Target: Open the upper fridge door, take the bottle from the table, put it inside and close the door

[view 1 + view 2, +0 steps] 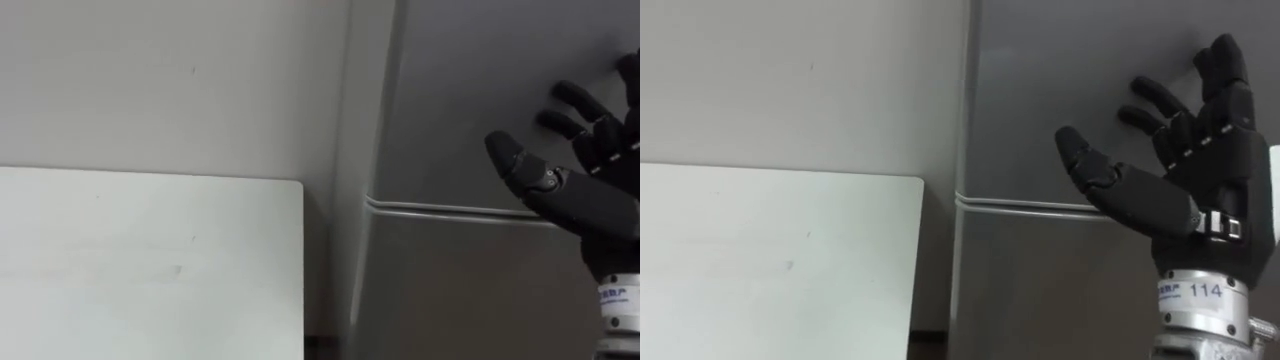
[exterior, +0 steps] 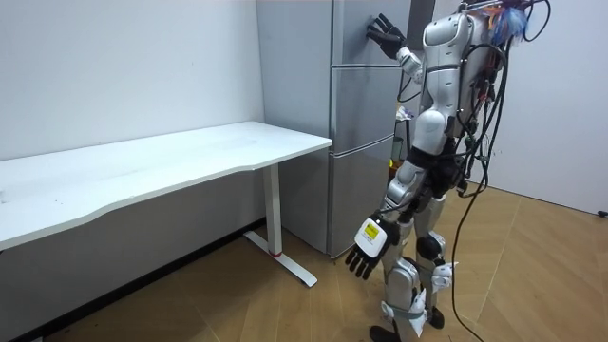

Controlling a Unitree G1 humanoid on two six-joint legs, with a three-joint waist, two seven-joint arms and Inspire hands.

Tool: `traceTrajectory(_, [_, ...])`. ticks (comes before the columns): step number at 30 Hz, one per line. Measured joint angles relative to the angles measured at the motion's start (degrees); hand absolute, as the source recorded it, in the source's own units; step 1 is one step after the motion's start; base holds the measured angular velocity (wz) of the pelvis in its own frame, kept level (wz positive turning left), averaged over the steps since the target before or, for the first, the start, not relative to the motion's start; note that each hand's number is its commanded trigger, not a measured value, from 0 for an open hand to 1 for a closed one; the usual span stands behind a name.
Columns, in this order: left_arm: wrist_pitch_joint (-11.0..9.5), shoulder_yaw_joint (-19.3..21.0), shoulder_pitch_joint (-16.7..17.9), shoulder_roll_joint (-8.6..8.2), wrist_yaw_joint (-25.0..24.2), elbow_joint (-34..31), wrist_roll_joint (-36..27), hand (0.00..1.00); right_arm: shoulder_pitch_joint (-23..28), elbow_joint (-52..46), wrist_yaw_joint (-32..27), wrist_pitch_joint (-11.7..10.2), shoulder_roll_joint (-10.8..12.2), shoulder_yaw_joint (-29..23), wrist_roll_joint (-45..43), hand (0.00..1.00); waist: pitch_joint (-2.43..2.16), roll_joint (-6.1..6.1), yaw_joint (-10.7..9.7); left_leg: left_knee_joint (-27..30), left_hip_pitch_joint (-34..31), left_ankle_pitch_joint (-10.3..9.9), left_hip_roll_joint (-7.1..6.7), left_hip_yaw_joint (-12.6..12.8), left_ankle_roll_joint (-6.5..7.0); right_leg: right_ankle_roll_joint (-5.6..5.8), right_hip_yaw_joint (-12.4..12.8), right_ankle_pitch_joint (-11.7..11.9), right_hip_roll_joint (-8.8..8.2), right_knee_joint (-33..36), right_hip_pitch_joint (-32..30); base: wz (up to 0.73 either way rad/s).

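Right eye view shows the right hand [image 1: 1185,195] raised in front of the closed upper fridge door [image 1: 1060,90], fingers loosely bent and half open, released and grasping nothing. It sits just above the seam [image 1: 1030,206] that divides this door from the lower door [image 1: 1040,290]; contact with the door surface cannot be confirmed. Room view shows the robot standing at the grey fridge [image 2: 356,142], beside the white table [image 2: 190,157], with the left hand [image 2: 365,253] hanging at thigh level, fingers relaxed and empty.
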Motion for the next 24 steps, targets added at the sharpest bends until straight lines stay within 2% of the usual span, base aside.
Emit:
traceTrajectory(6, [0.01, 0.03, 0.43, 0.3, -1.35, -0.97, -0.03, 0.0, -0.27, 0.9, -2.85, -0.15, -0.01, -0.13, -2.56, 0.0, 0.02, 0.04, 1.05, 0.32, -0.24, 0.0, -0.05, -0.37, 0.01, 0.02, -0.17, -0.01, -0.01, 0.02, 0.07, 0.03])
traceTrajectory(24, [0.0, 0.03, 1.17, 0.8, -2.73, -1.82, -0.03, 0.0, -1.91, 2.76, -4.77, -0.79, -0.01, -0.06, -3.12, 0.0, 0.02, -0.03, 1.08, 0.45, -0.32, 0.01, -0.13, -0.51, 0.03, 0.07, -0.21, 0.04, -0.06, 0.05, 0.1, 0.0])
